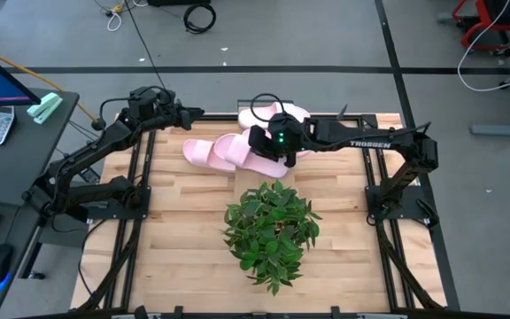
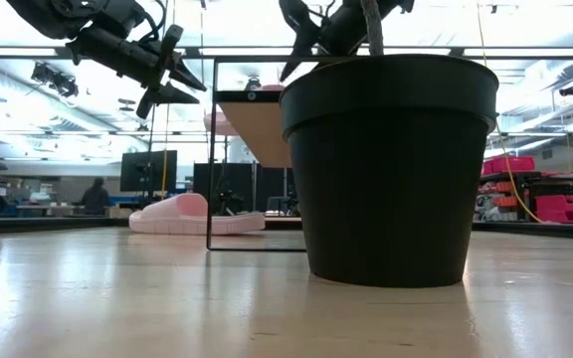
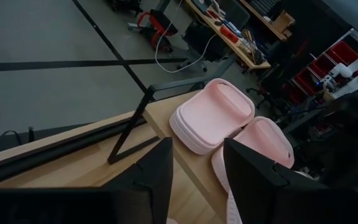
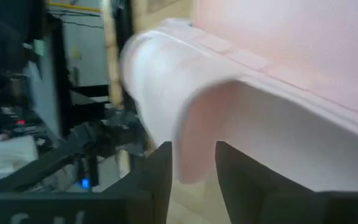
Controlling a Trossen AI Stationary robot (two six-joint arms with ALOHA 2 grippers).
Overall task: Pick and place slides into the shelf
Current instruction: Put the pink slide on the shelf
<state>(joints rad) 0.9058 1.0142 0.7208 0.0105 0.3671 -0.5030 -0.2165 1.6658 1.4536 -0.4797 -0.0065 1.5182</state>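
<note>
My right gripper [image 1: 282, 151] hovers over the pink foam slides at the far side of the wooden counter [image 1: 184, 221], its fingers [image 4: 160, 180] parted around the broad soft strap of one slide [image 4: 185, 118]. Two smooth slides [image 3: 213, 115] lie strap-up on the pale narrow shelf [image 3: 163, 112]; two more [image 1: 224, 152] rest on the counter just beside it. My left gripper [image 1: 189, 113] hangs spread and empty near the shelf's end. A leafy plant [image 1: 271, 229] in a round black pot [image 2: 391, 169] stands nearer.

Grey floor [image 1: 343, 35] with dark seams, stray cables [image 1: 199, 15], side desk [image 1: 20, 142].
</note>
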